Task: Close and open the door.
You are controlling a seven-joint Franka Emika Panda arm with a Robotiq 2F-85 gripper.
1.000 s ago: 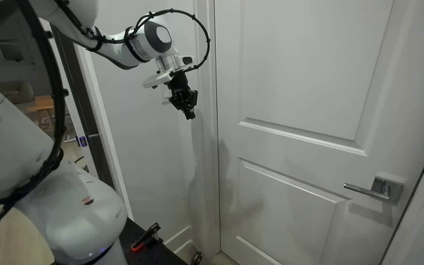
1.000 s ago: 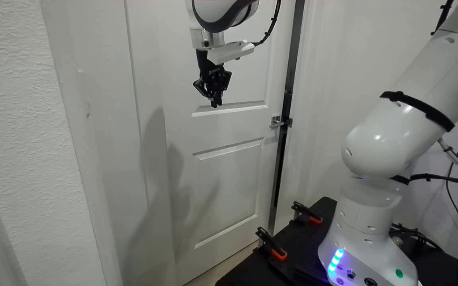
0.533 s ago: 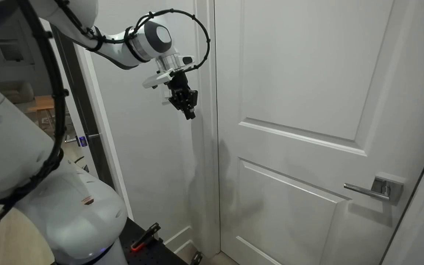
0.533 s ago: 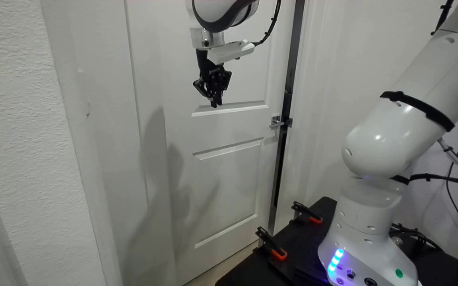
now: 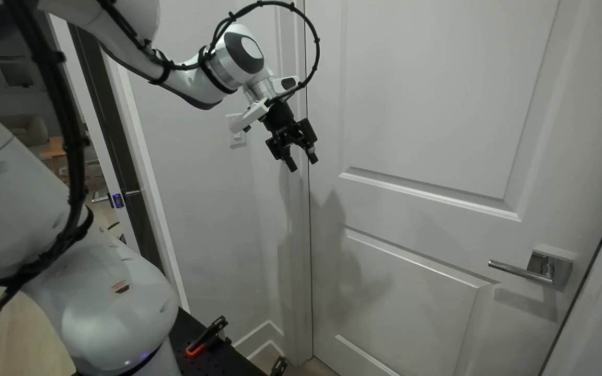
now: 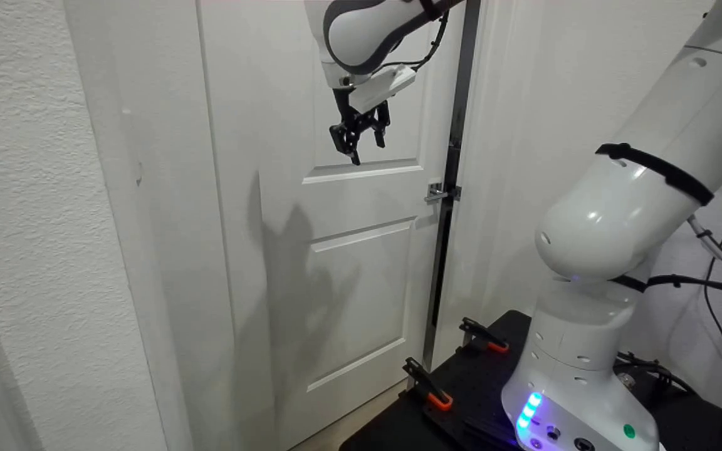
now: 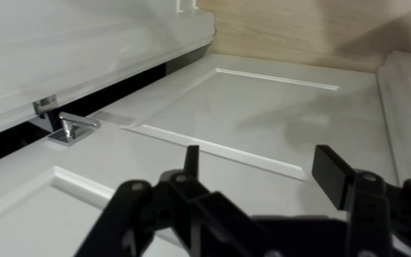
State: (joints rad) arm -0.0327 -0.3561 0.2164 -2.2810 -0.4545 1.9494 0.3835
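Note:
The door (image 5: 421, 224), white with raised panels, fills much of the view in both exterior views and the wrist view. It stands slightly ajar: a dark gap (image 6: 444, 250) runs between its handle edge and the frame. Its silver lever handle (image 5: 520, 271) juts from a square plate; in the wrist view the handle (image 7: 80, 120) lies to the left. My gripper (image 7: 259, 164) is open, its two fingers wide apart with nothing between them. In an exterior view the gripper (image 6: 368, 151) hangs before the upper panel, higher than the handle and apart from it.
The black robot table (image 6: 386, 432) carries orange-tipped clamps (image 6: 427, 385) at its edge. A wall with a light switch (image 5: 236, 133) stands behind the arm. A textured wall (image 6: 35, 188) borders an exterior view. Wood-coloured floor (image 7: 280, 35) shows in the wrist view.
The gripper has gone from shut to open. The wrist has tilted and moved rightwards in both exterior views. The door shows no visible movement.

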